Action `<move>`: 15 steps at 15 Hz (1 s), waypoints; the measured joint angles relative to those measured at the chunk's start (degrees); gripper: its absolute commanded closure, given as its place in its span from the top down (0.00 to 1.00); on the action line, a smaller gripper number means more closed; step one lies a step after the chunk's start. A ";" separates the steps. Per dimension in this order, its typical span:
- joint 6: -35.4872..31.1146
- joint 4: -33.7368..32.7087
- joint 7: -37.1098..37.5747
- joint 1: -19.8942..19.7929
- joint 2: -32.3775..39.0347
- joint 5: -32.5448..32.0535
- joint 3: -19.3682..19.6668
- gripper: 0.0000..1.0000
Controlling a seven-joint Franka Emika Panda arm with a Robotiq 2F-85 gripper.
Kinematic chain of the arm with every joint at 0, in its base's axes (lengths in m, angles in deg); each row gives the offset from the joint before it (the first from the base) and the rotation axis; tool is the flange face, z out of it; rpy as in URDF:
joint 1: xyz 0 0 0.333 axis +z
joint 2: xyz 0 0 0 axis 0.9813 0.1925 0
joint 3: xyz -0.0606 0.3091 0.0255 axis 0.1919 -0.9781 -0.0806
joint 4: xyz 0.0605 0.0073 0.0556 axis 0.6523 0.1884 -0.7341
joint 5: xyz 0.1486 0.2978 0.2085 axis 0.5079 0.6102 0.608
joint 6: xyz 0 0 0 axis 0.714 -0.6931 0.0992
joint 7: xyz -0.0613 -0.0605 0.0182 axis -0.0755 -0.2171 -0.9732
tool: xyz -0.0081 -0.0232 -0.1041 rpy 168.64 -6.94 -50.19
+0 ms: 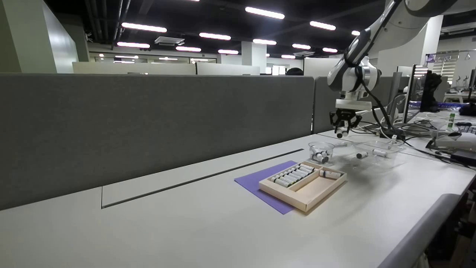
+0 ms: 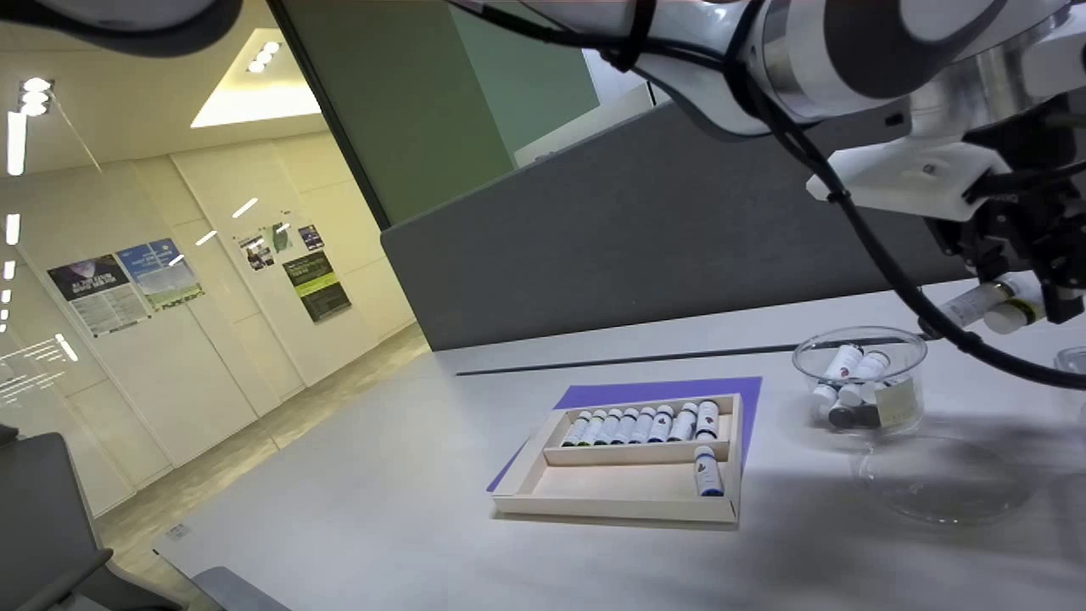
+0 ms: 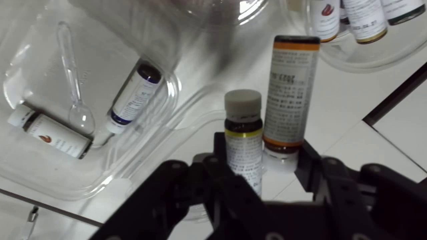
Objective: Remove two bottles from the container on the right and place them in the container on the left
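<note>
Two labelled, cylindrical bottles (image 3: 291, 95) in the gripper (image 3: 263, 154)

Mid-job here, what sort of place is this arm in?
Probably an open-plan office: a long grey partition, ceiling strip lights and what looks like an office chair.

- Ceiling tubes (image 1: 264, 13): glaring white overhead in an exterior view.
- Desk (image 2: 407, 509): soft-edged shadows, both exterior views.
- Clear container (image 3: 108, 58): I get bright glints in my wrist view.
- Gripper (image 3: 263, 156), there: dark, blurred.
</note>
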 measured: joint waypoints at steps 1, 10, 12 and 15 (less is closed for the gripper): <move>-1.16 0.11 -0.08 0.41 0.16 0.00 -0.48 0.21; -6.87 1.37 -0.18 2.98 1.26 0.17 -5.07 0.21; -8.16 2.28 -0.35 3.71 1.28 0.19 -5.86 0.21; -9.54 3.31 -0.57 4.46 2.02 0.19 -6.76 0.71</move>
